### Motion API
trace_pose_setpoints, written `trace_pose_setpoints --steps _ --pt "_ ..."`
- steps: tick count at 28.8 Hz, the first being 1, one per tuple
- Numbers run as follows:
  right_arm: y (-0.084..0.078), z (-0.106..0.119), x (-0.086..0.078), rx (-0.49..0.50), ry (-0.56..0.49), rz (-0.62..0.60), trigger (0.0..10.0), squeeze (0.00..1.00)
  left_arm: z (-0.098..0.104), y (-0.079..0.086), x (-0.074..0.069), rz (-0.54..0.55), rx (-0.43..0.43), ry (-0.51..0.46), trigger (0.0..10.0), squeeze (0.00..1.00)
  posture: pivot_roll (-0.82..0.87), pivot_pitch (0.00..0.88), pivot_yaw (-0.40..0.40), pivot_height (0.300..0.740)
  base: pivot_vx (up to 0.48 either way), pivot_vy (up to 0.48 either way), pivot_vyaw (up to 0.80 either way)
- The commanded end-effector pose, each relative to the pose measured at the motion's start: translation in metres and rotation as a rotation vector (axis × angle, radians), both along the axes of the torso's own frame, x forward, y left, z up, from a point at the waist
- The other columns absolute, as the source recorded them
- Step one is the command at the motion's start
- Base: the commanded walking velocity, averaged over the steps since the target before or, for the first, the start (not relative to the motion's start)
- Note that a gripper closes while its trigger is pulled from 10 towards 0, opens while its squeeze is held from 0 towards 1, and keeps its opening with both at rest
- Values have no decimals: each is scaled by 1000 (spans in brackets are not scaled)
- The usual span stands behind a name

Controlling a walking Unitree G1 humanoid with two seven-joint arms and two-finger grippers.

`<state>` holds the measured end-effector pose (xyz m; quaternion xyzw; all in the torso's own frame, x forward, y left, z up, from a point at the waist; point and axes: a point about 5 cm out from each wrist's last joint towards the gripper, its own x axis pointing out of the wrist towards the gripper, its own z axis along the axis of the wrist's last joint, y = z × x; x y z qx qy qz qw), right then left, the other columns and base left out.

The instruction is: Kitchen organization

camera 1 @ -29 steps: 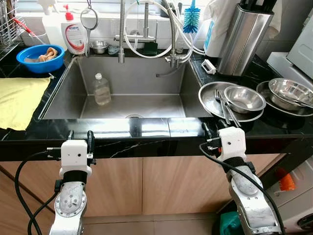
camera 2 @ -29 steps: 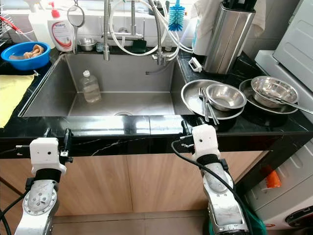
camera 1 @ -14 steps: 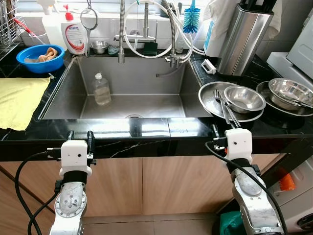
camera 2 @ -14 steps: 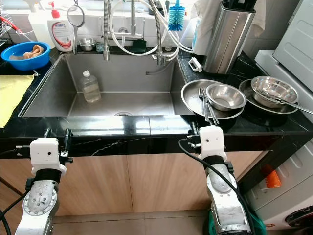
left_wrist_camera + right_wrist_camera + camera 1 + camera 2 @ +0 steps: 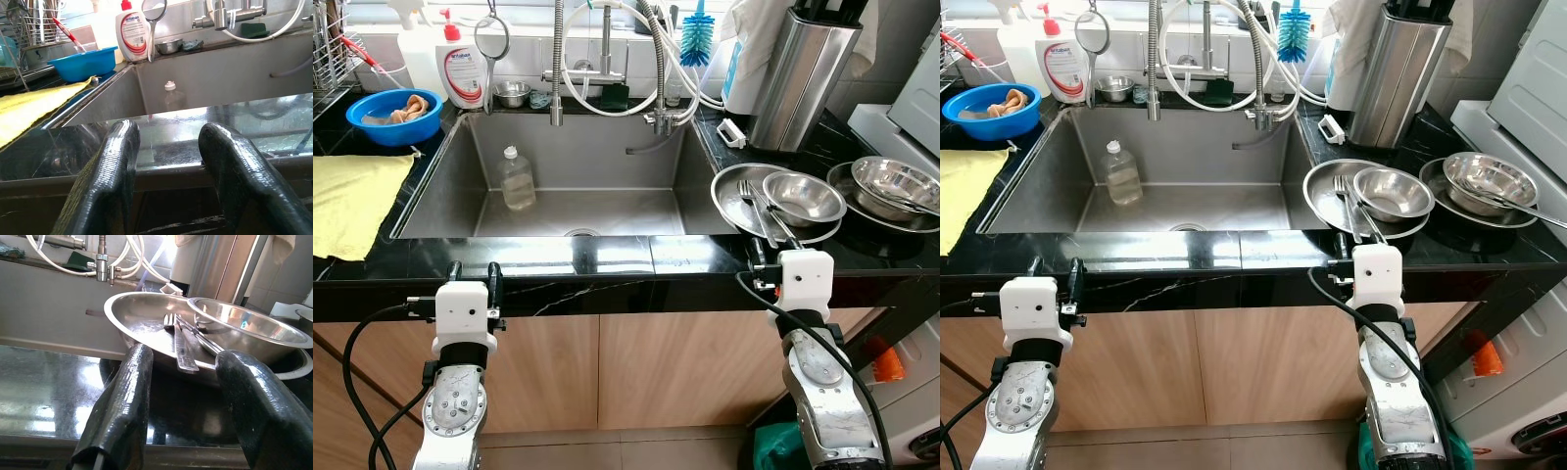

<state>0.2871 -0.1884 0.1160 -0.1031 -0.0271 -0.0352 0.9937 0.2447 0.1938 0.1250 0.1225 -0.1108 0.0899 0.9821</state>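
A steel plate lies on the black counter right of the sink, with a fork and other cutlery on it. A steel bowl rests on its right side. My right gripper stands open at the counter's front edge, just in front of the plate; in the right wrist view the open right gripper faces the plate's rim. My left gripper is open at the front edge before the sink, also seen in the left wrist view as the left gripper. A clear plastic bottle stands in the sink.
A second steel bowl holding a spoon sits at far right. A steel knife block stands behind the plate. On the left lie a yellow cloth, a blue bowl and a soap bottle. Taps and hoses hang over the sink.
My right gripper has slid to the right along the counter's front edge, ending in front of the steel plate. The left arm has not moved.
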Motion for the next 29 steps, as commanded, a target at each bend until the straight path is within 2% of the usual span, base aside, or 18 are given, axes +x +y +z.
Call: trace_pose_setpoints --steps 1,5,6,7,8,29 --pt "1 1 3 13 4 3 10000 0 -1 -2 -1 -6 8 5 10000 0 -37 0 -73 740 0 0 0" --pt "3 2 5 17 2 17 10000 0 -1 -2 -1 -3 7 6 10000 0 -39 0 -74 740 0 0 0" --pt "3 4 6 26 -10 20 6824 0 -1 -2 -1 -3 7 5 10000 0 -39 0 -75 740 0 0 0" --pt "3 5 6 34 -19 22 6824 0 -1 -2 -1 -2 7 5 10000 0 -39 0 -75 740 0 0 0" --pt "4 7 6 42 -33 31 0 0 -1 -2 -1 -1 7 6 10000 0 -39 0 -75 740 0 0 0" --pt "12 12 13 63 -42 44 0 0 -1 1 1 5 8 5 10000 0 -40 0 -72 740 0 0 0"
